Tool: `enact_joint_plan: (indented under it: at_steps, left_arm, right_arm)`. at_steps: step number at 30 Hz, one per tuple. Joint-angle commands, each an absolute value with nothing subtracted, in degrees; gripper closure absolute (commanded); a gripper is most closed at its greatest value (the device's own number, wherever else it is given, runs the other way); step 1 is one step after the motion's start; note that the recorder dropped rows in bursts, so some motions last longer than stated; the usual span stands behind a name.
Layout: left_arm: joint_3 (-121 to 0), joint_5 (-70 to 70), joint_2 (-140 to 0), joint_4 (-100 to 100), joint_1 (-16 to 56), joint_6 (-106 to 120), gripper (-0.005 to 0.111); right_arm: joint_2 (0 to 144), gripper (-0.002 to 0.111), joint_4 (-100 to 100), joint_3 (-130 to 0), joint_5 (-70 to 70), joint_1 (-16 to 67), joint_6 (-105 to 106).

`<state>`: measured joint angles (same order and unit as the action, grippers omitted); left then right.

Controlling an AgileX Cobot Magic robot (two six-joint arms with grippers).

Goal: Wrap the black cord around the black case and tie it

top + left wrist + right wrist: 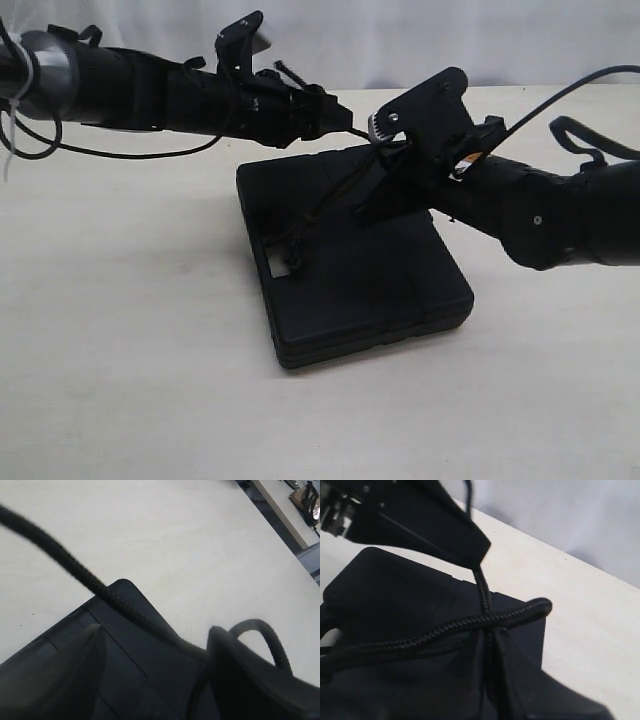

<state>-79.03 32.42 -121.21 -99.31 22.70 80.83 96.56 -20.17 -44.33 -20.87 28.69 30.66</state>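
The black case [350, 270] lies flat on the table, its handle cutout [277, 265] toward the left. The black cord [305, 225] runs over its lid. My left gripper [340, 118] hovers above the case's far edge. In the left wrist view the left gripper [156, 630] is open, fingers wide apart over the case [125, 670], and the cord [75, 565] crosses the gap and bends against one finger [240, 670]. My right gripper [372, 195] sits low over the lid. In its wrist view the right gripper [490, 635] is shut on the cord [485, 595], under a crossing strand [445, 630].
The pale table [120, 350] surrounds the case, with a white backdrop [400, 40] behind. The table edge and another bench [285, 510] show in the left wrist view. Part of the black cord loops beside the left gripper's finger.
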Motion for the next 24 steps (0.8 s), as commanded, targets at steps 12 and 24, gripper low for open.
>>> enact_joint_plan:
  at_steps: [12, 24]
  left_arm:
    - [-82.7, 44.5, -122.5, -99.9, 22.7, 85.4, 0.087]
    - [-82.7, 44.5, -122.5, -99.9, 22.7, 89.7, 0.107]
  right_arm:
    - [96.5, 0.104, -15.3, -44.3, -19.0, 28.8, 28.3]
    - [96.5, 0.095, -15.3, -44.3, -17.5, 28.8, 34.4]
